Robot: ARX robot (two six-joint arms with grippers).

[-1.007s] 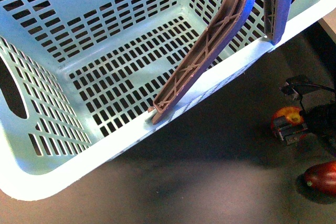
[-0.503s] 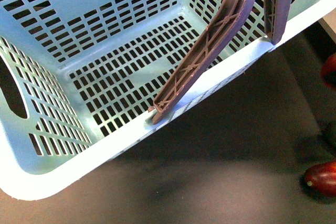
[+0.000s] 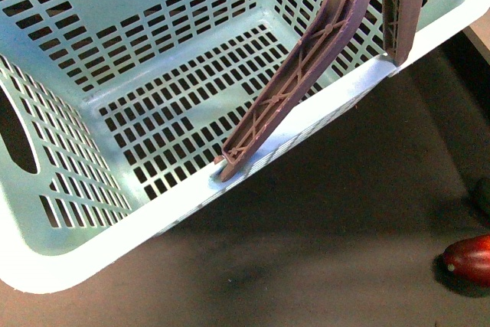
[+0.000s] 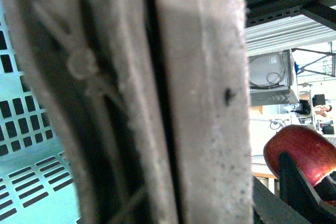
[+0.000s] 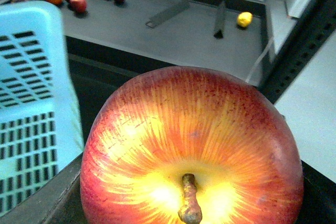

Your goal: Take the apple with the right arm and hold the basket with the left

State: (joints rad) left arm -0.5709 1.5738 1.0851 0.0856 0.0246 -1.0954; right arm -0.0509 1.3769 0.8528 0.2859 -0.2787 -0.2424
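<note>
Since a second ago the apple (image 5: 191, 145) has left our front view. Right gripper (image 4: 308, 182) clamps it aloft beside the basket (image 3: 153, 216) (handles (image 3: 304, 67) raised); left gripper's grip: we cannot tell. Dark table (image 3: 321, 250); grey counter (image 5: 173, 35) beyond the hand.

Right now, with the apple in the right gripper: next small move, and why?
Probably carry the apple over the basket opening. It appears held off the table, the basket beside it is empty, and the raised handles cross the near rim, so come in beside them.
</note>
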